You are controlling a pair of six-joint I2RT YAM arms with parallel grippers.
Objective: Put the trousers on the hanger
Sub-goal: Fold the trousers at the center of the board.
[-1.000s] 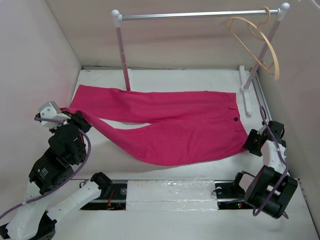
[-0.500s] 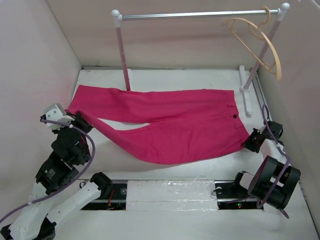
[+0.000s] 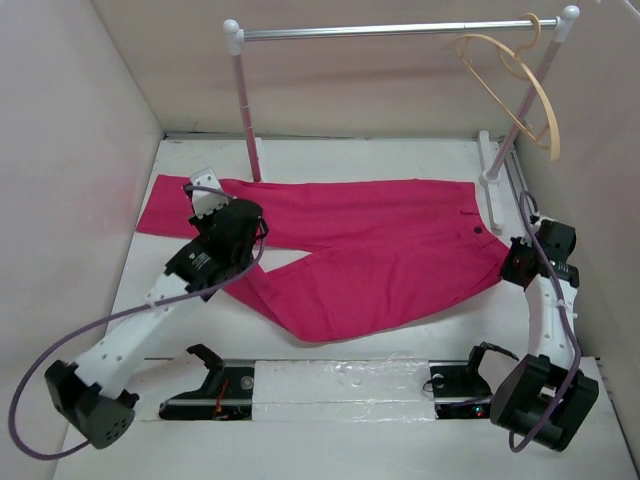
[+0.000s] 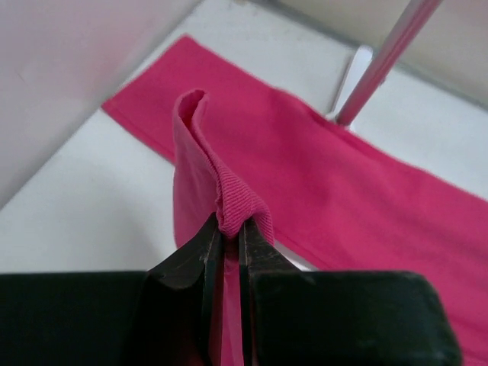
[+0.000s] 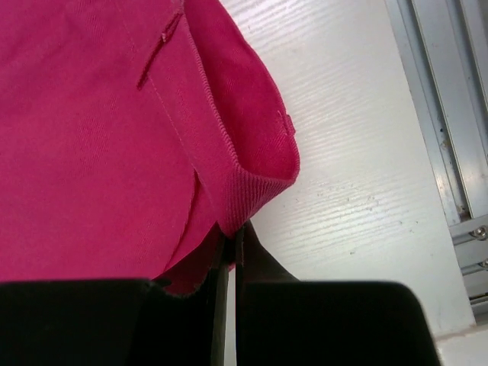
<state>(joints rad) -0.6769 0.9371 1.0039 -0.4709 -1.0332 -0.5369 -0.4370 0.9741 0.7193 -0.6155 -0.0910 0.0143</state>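
From above: pink trousers (image 3: 400, 250) spread across the white table (image 3: 400, 160), hanger (image 3: 525, 90) hooked at the right end of the rail (image 3: 390, 31), well apart from the cloth. Over on the left wrist: left gripper (image 4: 229, 229) clenched on a raised fold of leg hem. On the right wrist: right gripper (image 5: 231, 240) pinching the waistband corner.

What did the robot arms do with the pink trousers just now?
The left pincer swung in from the left, dragging one leg end of the trousers toward the other leg. The right pincer, pinching the waist, slid slightly back. The hanger stayed on the rail.
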